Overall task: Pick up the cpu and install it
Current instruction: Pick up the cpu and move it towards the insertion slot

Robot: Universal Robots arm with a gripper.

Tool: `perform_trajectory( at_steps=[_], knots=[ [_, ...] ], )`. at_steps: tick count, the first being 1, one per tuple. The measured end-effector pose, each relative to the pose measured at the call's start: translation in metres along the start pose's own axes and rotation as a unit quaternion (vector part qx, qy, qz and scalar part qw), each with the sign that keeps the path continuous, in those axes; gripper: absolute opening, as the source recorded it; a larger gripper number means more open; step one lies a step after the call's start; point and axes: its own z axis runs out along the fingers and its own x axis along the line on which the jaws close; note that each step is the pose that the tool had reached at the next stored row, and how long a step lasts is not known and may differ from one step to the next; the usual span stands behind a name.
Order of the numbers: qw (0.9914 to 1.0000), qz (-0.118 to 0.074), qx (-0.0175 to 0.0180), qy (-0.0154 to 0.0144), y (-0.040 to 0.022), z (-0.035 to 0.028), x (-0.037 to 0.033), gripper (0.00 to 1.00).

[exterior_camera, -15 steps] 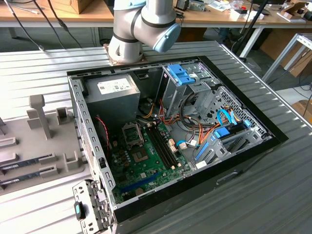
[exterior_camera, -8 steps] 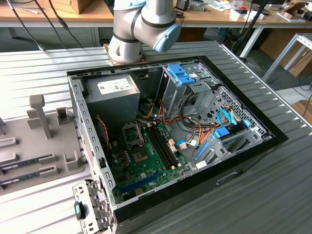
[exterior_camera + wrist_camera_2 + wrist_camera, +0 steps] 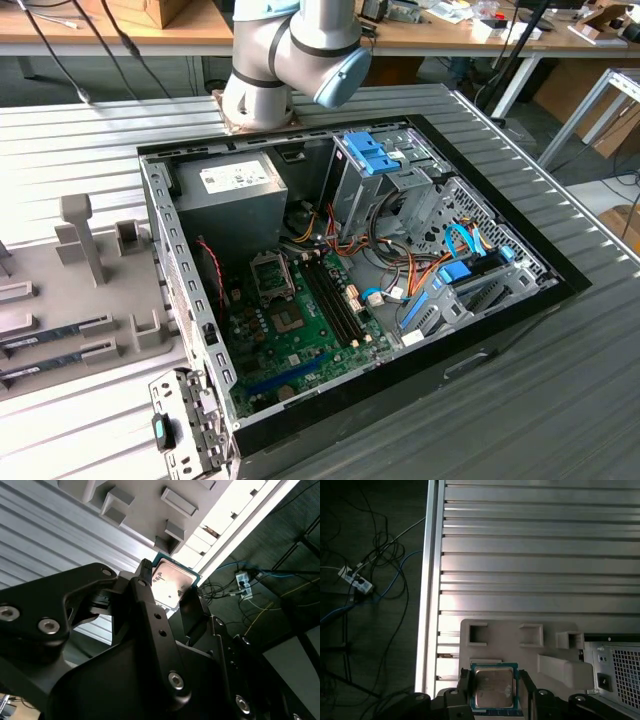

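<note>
The cpu (image 3: 493, 690) (image 3: 171, 582), a small square chip with a silvery metal top and a green rim, sits between my gripper's (image 3: 494, 686) (image 3: 170, 586) two black fingers (image 3: 464, 686) in both wrist views. The fingers press on two opposite edges of it, so the gripper is shut on the chip. It hangs over the grey fixture tray (image 3: 520, 642) near the table's edge. In the exterior view the open computer case (image 3: 150, 200) holds the green motherboard (image 3: 300, 350), with its square socket (image 3: 272, 276) uncovered.
The arm's base (image 3: 270, 70) stands behind the case. The grey tray (image 3: 90, 290) at the exterior view's left carries memory sticks (image 3: 55, 335) and upright pegs. A power-supply box (image 3: 235, 190), drive cages and cables crowd the case. The ribbed table edge (image 3: 432, 580) drops to a cabled floor.
</note>
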Motion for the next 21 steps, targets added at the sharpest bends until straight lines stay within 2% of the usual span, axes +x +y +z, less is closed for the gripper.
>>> perform_trajectory(
  at_steps=[9, 15, 17, 21],
  knots=[
    [0.99996, 0.0, -0.0085, -0.0001, 0.0014, -0.0072, -0.0002, 0.47],
    [0.99989, 0.0, -0.0149, -0.0001, 0.0025, -0.0132, -0.0003, 0.47],
    [0.99984, 0.0, -0.0179, -0.0002, 0.0032, -0.0169, -0.0003, 0.47],
    [0.99977, 0.0, -0.0212, -0.0002, 0.0038, -0.0201, -0.0004, 0.47]
  ],
)
